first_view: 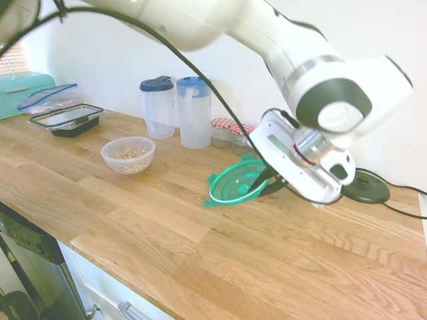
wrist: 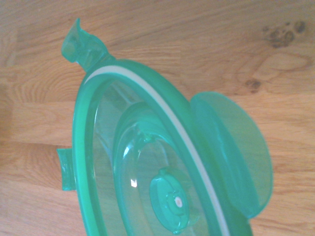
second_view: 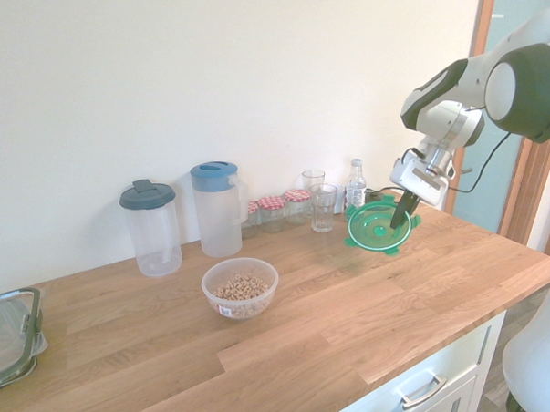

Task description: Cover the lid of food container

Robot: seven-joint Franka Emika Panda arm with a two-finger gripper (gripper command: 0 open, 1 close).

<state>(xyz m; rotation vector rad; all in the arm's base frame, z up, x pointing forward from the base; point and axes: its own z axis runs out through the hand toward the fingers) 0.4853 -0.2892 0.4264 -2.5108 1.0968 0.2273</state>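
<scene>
Second exterior view: jaws grip the green lid (second_view: 378,229), tilted above the wooden counter (second_view: 362,310).

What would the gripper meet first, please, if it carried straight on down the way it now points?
Most likely the bare wooden countertop. The gripper points down at a slant, holding the green lid tilted just above the wood. The lid's lower edge would probably touch first, though its clearance is hard to judge.

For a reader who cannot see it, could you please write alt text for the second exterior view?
A white robot arm's claw holds a round green lid, tilted, above a wooden countertop. Further left stands an open bowl of brownish grains, with two blue-lidded jugs behind it along the wall.
</scene>
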